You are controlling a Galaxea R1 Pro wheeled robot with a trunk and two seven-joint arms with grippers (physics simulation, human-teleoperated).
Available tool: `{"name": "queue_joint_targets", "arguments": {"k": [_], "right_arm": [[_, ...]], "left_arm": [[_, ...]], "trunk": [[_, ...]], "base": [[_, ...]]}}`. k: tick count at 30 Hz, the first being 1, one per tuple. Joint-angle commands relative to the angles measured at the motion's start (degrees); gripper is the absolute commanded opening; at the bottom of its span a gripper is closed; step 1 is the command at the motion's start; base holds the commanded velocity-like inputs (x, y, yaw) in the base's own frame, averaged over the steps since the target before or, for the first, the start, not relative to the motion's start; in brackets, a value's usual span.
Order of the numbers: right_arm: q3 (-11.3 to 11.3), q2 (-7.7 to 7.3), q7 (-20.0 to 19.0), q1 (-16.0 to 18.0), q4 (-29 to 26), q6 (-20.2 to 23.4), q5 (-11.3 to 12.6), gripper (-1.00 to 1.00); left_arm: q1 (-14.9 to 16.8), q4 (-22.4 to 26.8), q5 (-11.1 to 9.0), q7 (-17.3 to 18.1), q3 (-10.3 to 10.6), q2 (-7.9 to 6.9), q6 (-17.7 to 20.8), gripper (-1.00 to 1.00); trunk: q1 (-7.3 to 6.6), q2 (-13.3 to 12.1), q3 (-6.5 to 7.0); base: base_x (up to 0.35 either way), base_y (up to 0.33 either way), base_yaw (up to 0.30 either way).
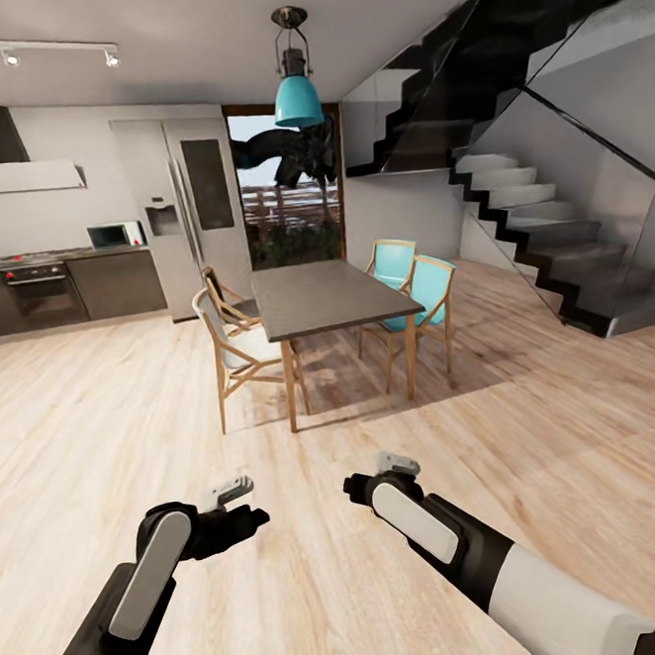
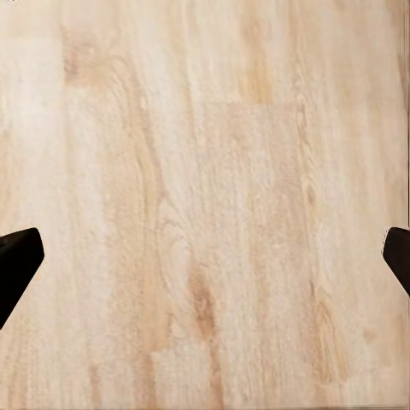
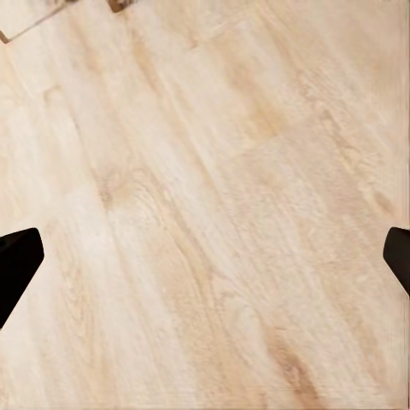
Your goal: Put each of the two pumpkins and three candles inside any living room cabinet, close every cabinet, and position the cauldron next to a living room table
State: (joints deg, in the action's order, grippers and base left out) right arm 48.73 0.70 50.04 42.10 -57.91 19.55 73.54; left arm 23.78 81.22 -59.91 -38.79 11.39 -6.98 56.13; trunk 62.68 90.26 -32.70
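The pumpkins, the candles, the cabinet and the cauldron are out of view. My left gripper point(image 1: 234, 509) hangs low over the pale wooden floor point(image 1: 319, 567) in front of me. In the left wrist view its dark fingertips point(image 2: 17, 256) stand wide apart, open, with bare planks between them. My right gripper point(image 1: 382, 477) hangs at about the same height beside it. It is open too, and its fingertips point(image 3: 17, 256) frame nothing but floor.
A dark-topped dining table point(image 1: 325, 296) stands ahead, with wooden chairs point(image 1: 232, 351) at its left and turquoise chairs point(image 1: 419, 295) at its right. Kitchen cupboards point(image 1: 56, 290) and a fridge point(image 1: 184, 216) line the far left wall. A staircase point(image 1: 548, 239) rises at the right.
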Motion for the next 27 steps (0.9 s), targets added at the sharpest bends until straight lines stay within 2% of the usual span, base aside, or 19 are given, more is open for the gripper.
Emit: {"name": "queue_joint_targets", "arguments": {"k": [1,20,27], "right_arm": [[0.1,0.0,0.3,0.1,0.0,0.2,0.2,1.0],[0.1,0.0,0.3,0.1,1.1,0.5,1.0,1.0],[0.1,0.0,0.4,0.1,2.2,0.6,1.1,1.0]], "left_arm": [[0.0,0.1,-0.6,-0.6,0.1,-0.05,0.0,1.0],[0.0,0.0,-0.5,-0.7,0.1,-0.05,0.0,1.0],[0.0,0.0,-0.5,-0.7,0.2,-0.05,0.0,1.0]], "trunk": [[0.0,0.0,-0.01],[0.0,0.0,0.84],[0.0,0.0,0.98]], "base": [[0.0,0.0,-0.269],[0.0,-0.002,-0.271],[0.026,-0.164,-0.286]]}}
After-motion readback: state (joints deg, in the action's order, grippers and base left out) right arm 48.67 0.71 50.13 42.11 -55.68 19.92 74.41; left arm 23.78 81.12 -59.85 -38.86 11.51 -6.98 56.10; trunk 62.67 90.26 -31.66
